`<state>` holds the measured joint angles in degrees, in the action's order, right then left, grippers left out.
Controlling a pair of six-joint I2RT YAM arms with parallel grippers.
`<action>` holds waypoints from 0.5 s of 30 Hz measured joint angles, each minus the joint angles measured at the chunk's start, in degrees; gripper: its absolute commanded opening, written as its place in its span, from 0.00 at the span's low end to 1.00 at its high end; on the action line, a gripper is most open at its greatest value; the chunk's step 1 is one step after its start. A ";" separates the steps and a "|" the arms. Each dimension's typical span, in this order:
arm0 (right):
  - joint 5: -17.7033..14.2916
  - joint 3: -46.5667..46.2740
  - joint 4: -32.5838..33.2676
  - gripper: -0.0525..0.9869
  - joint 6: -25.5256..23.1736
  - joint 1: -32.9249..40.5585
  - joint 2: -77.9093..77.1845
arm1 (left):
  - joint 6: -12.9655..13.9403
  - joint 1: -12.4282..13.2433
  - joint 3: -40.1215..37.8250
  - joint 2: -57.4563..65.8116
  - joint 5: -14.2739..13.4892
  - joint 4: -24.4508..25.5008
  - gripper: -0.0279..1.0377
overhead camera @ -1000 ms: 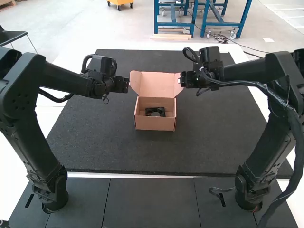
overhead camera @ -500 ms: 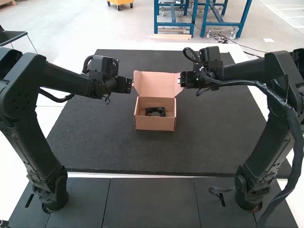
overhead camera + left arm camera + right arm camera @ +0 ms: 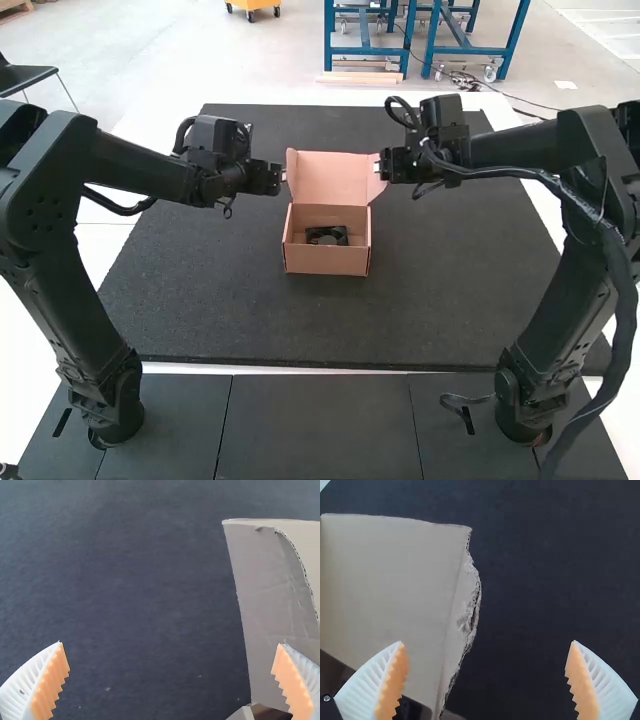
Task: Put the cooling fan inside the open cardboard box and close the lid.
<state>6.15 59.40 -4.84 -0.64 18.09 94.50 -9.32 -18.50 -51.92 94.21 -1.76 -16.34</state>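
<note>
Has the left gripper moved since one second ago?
Yes: the left gripper moved toward the view's right, closer to the cardboard box, which stayed put.

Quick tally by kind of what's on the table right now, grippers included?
cardboard box: 1
cooling fan, inside the box: 1
black mat: 1
grippers: 2, the left gripper and the right gripper, both open at the lid's sides
Total: 5

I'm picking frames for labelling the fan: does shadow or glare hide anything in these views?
High view: even light, no glare; the box is shaded inside, yet the fan shows as a dark shape. Left wrist view: lid evenly lit. Right wrist view: lid bright, not washed out.
</note>
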 measured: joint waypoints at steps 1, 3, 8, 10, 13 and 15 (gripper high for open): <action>0.04 0.00 0.00 0.64 -0.09 0.00 0.00 | 0.00 0.00 0.00 0.02 0.11 0.00 0.93; 0.07 0.00 -0.02 0.57 -0.28 0.00 0.00 | 0.00 0.00 0.00 0.02 0.31 0.00 0.93; 0.33 0.00 -0.20 0.40 -0.96 0.00 0.00 | 0.00 0.00 0.00 0.02 0.33 0.00 0.93; 0.63 0.00 -0.50 0.35 -1.20 0.00 0.02 | 0.00 0.00 0.00 0.00 0.33 0.00 0.93; 1.18 0.00 -1.11 0.30 -1.40 0.00 0.28 | 0.00 0.00 0.00 0.02 0.33 0.00 0.93; 1.38 0.00 -1.25 0.29 -1.53 0.00 0.59 | 0.00 0.00 0.00 0.02 0.33 0.00 0.93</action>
<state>7.53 59.40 -6.09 -2.17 18.09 95.09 -9.32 -18.50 -51.92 94.24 -1.43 -16.34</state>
